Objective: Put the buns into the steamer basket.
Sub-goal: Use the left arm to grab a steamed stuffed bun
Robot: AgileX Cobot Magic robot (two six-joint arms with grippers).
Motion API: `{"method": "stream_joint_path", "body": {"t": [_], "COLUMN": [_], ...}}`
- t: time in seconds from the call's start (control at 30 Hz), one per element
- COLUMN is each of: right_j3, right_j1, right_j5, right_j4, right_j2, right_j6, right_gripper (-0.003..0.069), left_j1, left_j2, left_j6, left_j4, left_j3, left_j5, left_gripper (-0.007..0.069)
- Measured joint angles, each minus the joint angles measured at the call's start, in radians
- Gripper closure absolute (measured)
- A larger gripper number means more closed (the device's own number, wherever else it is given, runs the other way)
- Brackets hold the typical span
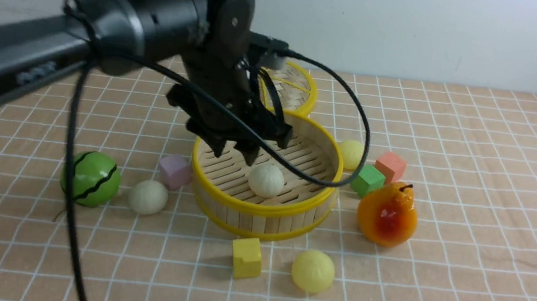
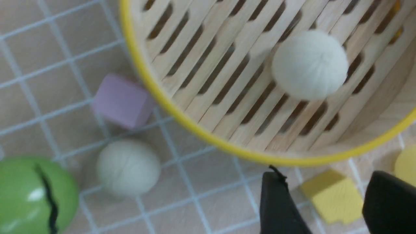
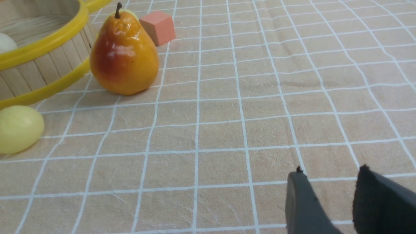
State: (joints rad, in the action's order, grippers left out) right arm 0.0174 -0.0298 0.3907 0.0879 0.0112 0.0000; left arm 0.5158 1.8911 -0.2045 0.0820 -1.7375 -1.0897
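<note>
The steamer basket [image 1: 262, 210] [image 2: 195, 130] [image 3: 42, 70] stands mid-table with one off-white bun [image 1: 266, 180] [image 2: 310, 65] lying loose on its slatted floor. My left gripper [image 1: 234, 156] [image 2: 325, 182] hangs just above the basket's left half, open, with nothing between its fingers. A second off-white bun [image 1: 148, 197] [image 2: 128, 167] lies on the cloth left of the basket. One pale yellow bun [image 1: 313, 271] [image 3: 19, 128] is in front of the basket, another [image 1: 351, 153] behind its right side. My right gripper [image 3: 331, 170] is open over bare cloth and is out of the front view.
A green striped melon ball [image 1: 91, 178] and purple cube [image 1: 174, 171] lie left of the basket. A yellow cube [image 1: 246, 257] sits in front, an orange pear [image 1: 387, 213], green cube [image 1: 368, 180] and red cube [image 1: 390, 166] to the right. The woven lid [image 1: 295, 86] lies behind.
</note>
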Motion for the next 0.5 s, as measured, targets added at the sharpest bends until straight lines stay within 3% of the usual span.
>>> {"method": "stream_joint_path", "body": {"t": [0.2, 0.37, 0.5], "right_j3": [0.000, 0.000, 0.000], "right_j1": [0.000, 0.000, 0.000], "right_j5": [0.000, 0.000, 0.000], "right_j4": [0.000, 0.000, 0.000], "right_j2": [0.000, 0.000, 0.000], "right_j6": [0.000, 0.000, 0.000], "right_gripper": [0.0419, 0.0419, 0.0419], "left_j1": [-0.100, -0.147, -0.187], "left_j2": [-0.060, -0.027, -0.005], "left_j6": [-0.015, -0.009, -0.006], "left_j4": [0.016, 0.015, 0.021], "left_j3": [0.249, 0.300, 0.300], "left_j5": [0.049, 0.141, 0.210], "left_gripper": [0.0442, 0.0450, 0.0403]}}
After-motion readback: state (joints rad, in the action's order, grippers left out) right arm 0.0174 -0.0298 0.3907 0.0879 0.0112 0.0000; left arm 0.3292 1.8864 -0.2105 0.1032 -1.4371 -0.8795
